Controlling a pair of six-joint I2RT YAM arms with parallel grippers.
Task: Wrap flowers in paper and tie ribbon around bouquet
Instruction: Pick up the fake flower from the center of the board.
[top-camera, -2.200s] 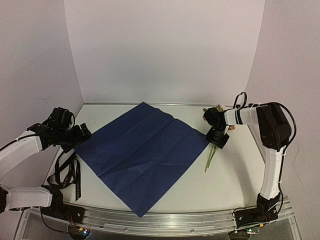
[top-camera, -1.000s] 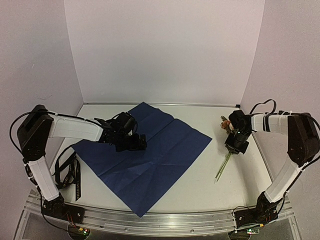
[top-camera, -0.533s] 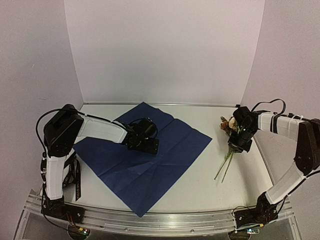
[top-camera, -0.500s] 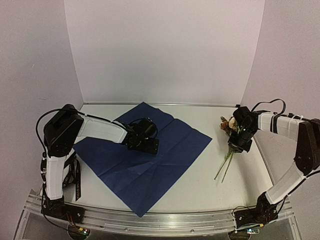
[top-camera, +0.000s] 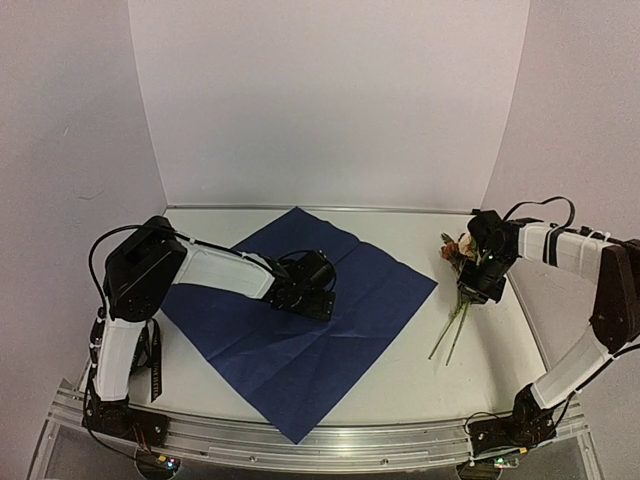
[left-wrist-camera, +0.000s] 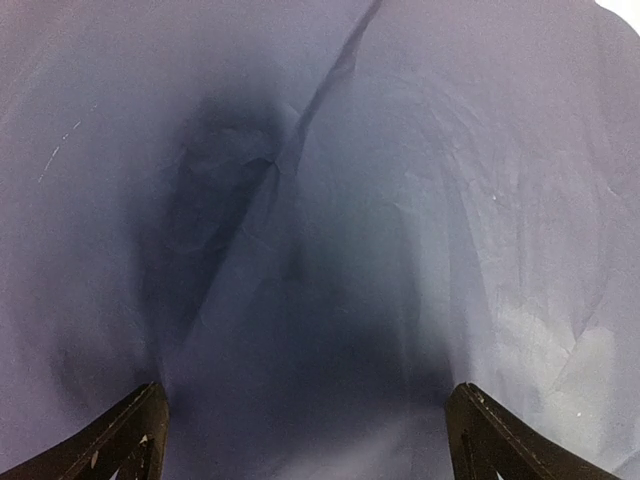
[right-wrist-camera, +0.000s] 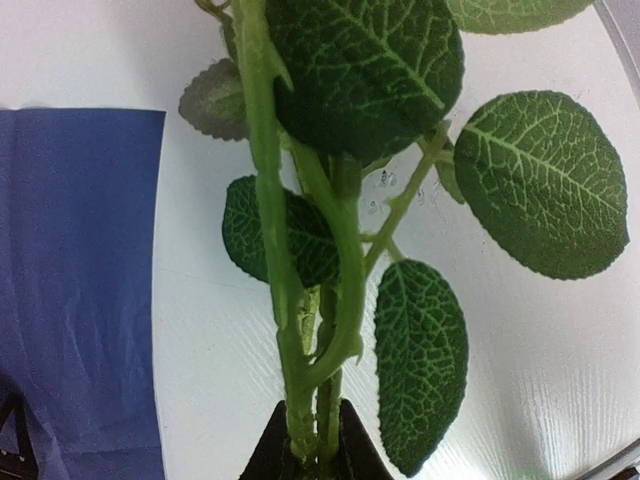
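Presently listed: left pincer (top-camera: 319, 303), fingers spread wide, low over the paper (top-camera: 300, 355); the sheet lies dark navy face up on the surface (top-camera: 420, 385), spreading beneath and all around this pincer, and whether the two touch cannot be told. Right pincer (top-camera: 478, 291), pressed together on the thin green stems of the flowers (top-camera: 458, 248): blooms on its far side, stem ends trailing nearward, paper's right corner just to its left. Ribbon (top-camera: 155, 368), black, well left of the left pincer, beside that arm's base.

The left pincer (top-camera: 318, 302) has dragged the paper (top-camera: 330, 350) rightward, nearer the flowers (top-camera: 457, 250).
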